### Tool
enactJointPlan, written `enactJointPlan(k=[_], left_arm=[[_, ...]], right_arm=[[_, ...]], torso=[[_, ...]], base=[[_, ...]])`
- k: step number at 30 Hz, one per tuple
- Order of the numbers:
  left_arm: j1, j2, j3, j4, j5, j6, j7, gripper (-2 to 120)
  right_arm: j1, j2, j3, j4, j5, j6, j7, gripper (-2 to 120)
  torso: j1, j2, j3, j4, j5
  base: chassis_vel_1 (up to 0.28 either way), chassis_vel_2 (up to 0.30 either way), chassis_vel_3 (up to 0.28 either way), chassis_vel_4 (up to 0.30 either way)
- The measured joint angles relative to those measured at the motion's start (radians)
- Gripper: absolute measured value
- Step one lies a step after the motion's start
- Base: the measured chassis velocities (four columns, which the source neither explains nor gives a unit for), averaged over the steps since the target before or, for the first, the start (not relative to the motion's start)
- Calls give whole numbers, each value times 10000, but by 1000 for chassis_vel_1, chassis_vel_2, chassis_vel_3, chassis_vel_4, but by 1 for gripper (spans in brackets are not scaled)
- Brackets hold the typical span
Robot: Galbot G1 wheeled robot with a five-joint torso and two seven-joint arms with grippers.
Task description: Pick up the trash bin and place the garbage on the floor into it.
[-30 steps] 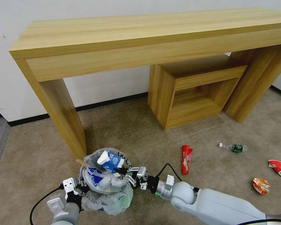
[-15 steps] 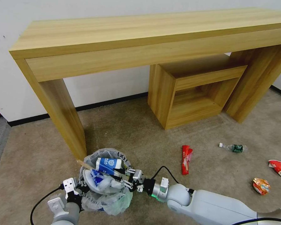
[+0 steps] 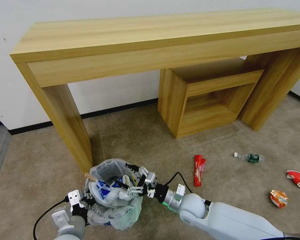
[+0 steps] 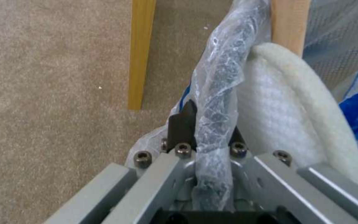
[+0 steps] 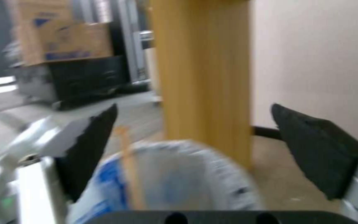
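Blue-white carton has dropped from the right gripper [image 3: 134,181] into the trash bin [image 3: 114,213]; that gripper hangs released over the rim. Left gripper [image 4: 207,130] clenched on the bin's bagged rim. Slippers, stick already inside. Right of the bin on the floor [image 3: 150,143]: red wrapper [image 3: 199,169], bottle [image 3: 250,157], two more wrappers.
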Motion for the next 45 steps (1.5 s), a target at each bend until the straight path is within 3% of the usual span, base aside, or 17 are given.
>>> enactJointPlan(k=[13,15,17,22,30,45], left_arm=[[50,-80,14,-100,144,-6,42,0],[57,-78,14,-100,189,3,48,0],[51,-74,14,-88,266,26,70,0],[20,-74,24,-30,387,52,69,0],[59,-90,39,-3,593,81,54,0],[130,-57,7,-24,601,81,18,0]], right_arm=[[-1436,-266,3562,431,-446,-1050,2804,100],[-1604,-280,3984,396,-589,-1317,3260,100],[-1909,-294,4800,123,-938,-1730,4360,100],[-2423,-317,5871,-152,-1325,-2116,5131,100],[-2994,-301,6870,-261,-1676,-2704,5705,100],[-3274,-126,7114,-444,-2053,-2773,5977,100]], torso=[[0,0,0,-1,2],[0,0,0,-1,1],[0,0,0,-1,2],[-1,0,0,-1,1],[0,0,0,-1,0],[0,0,0,0,0]], base=[[0,0,0,0],[0,0,0,0],[0,0,0,0],[0,0,0,0],[0,0,0,0],[-39,-30,-33,-31]])
